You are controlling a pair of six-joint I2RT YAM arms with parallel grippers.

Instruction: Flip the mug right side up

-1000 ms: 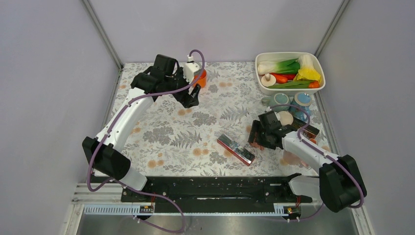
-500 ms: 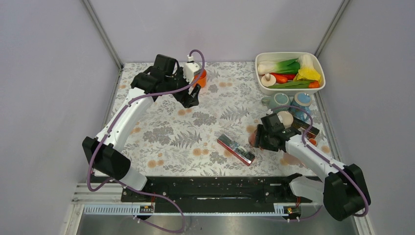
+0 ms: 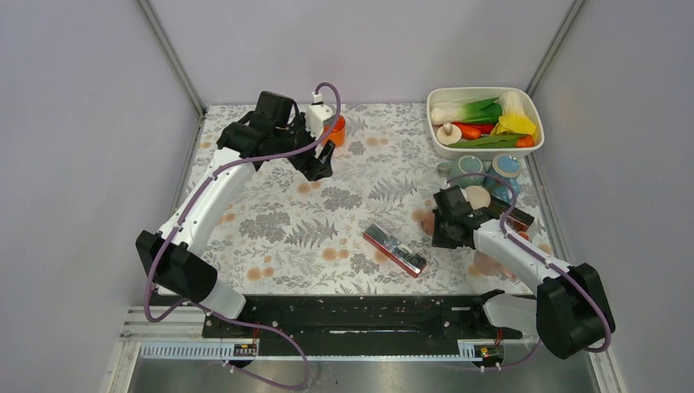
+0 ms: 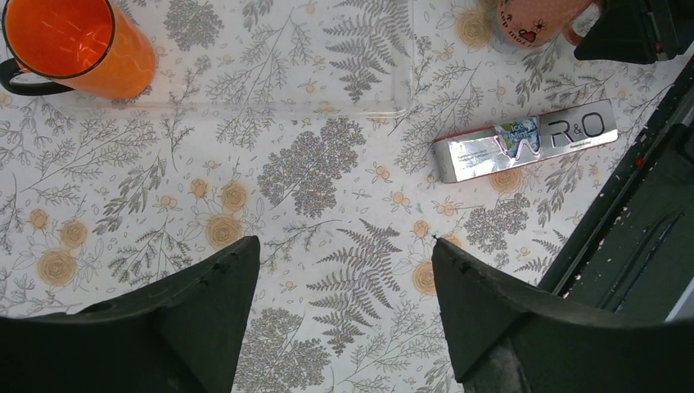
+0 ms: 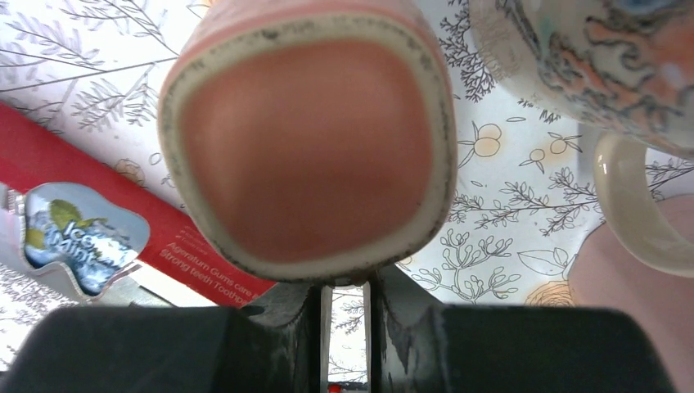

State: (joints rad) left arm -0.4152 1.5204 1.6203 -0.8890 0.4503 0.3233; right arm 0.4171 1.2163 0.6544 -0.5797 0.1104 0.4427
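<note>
Pink mug point(image 5: 307, 147) sits base-up on the floral surface point(image 5: 507, 205), against the right tool point(image 5: 348, 291). Its jaws are closed on the mug. Left tool point(image 4: 342, 250) stands wide apart, empty.

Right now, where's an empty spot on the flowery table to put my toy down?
The biggest bare patch is the near left cloth, between the left arm and the red-and-silver toothpaste box. A clear plastic tray lies in the far middle, between the orange plastic cup and the white vegetable tub. The right side is crowded: two bluish mugs, a pink mug and the right gripper.
</note>
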